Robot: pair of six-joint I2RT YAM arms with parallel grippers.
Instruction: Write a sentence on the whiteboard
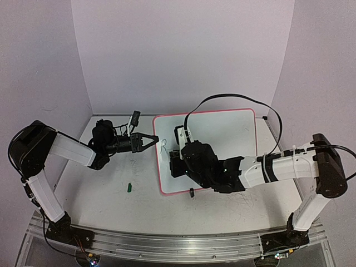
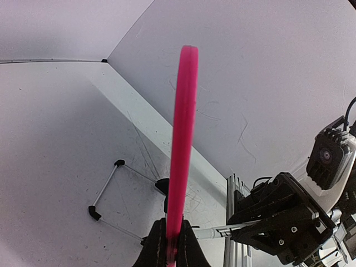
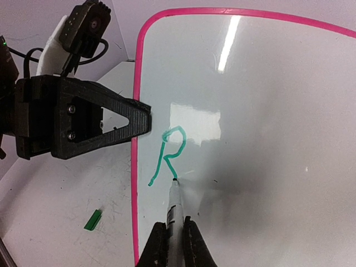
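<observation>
Nearest the arm bases, a small green cap (image 1: 128,187) lies on the table (image 1: 111,211), off the near-left corner of the whiteboard (image 1: 222,136) and apart from it. The whiteboard itself rests on the table between the two arms, glossy white with a thin pink-red frame. One black clip foot (image 1: 191,192) shows at its near edge.

Over the near-left part of the whiteboard hangs the right gripper (image 3: 175,236). Its fingers are drawn tight on a marker (image 3: 173,206), which points away from the wrist. The marker's tip touches the white surface at the foot of a green letter R (image 3: 168,153). The R stands close inside the whiteboard's left edge and is the only writing on it.

Just beyond the R, at that left edge, the left gripper (image 1: 152,138) reaches in from the side. Its fingers are closed on the pink-red frame, pinching the rim between them. In the left wrist view the frame runs edge-on straight up from the fingertips.

Farther off, a black cable (image 1: 233,97) arches above the whiteboard's far edge, from the right wrist towards the far-right corner.
</observation>
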